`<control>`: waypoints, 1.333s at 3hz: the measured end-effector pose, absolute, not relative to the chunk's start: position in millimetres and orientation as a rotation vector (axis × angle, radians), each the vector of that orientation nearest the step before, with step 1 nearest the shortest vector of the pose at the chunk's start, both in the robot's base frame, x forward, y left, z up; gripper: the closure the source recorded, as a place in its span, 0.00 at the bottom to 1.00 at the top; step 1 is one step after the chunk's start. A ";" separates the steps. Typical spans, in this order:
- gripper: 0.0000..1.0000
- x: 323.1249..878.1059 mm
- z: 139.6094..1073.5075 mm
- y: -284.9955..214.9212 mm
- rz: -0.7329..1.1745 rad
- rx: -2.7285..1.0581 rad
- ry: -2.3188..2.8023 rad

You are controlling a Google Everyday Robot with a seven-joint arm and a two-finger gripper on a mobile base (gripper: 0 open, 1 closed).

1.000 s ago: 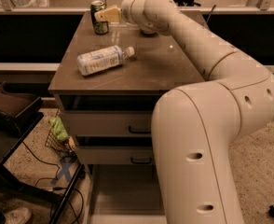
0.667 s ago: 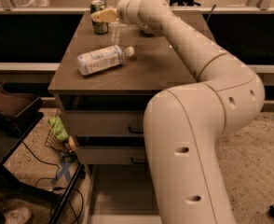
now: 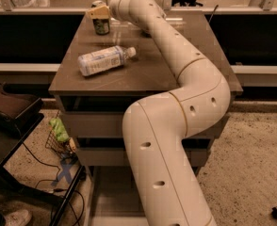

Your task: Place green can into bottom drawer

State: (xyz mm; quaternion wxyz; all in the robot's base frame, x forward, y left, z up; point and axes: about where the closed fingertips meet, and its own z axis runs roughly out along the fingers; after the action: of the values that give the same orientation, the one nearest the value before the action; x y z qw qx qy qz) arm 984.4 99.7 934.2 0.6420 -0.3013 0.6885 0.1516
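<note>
**Q:** Where is the can relative to the cabinet (image 3: 129, 81)?

**A:** The can (image 3: 101, 27) stands upright at the far left corner of the cabinet top. The gripper (image 3: 98, 15) is at the can's upper rim, touching it or just beside it. Whether it is released or clamped on the can cannot be told from this view. A bottle (image 3: 105, 59) lies on its side nearer the cabinet's front left edge, apart from the can.

**Q:** And the drawer?

**A:** The drawer (image 3: 106, 197) is the cabinet's lowest, pulled out at its foot and partly hidden by the arm.

**Q:** How will the can handle?

**A:** By its look it is a thin metal cylinder, light if empty and noticeably heavier if full. It should be stiff along its axis but easily dented at the side wall, with a smooth, slippery print. A hold across the mid-body, square to the axis, seems safest. A hold at the rim alone could let it tip or slide out on the long descent to the drawer.
</note>
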 end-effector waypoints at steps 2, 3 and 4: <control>0.00 990.4 919.1 122.1 0.365 -0.706 1.538; 0.00 990.6 918.4 122.9 0.370 -0.703 1.539; 0.16 993.5 909.6 126.5 0.417 -0.659 1.559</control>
State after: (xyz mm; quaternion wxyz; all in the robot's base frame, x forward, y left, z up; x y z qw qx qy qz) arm 993.5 126.5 909.6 0.6436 -0.2894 0.6845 0.1832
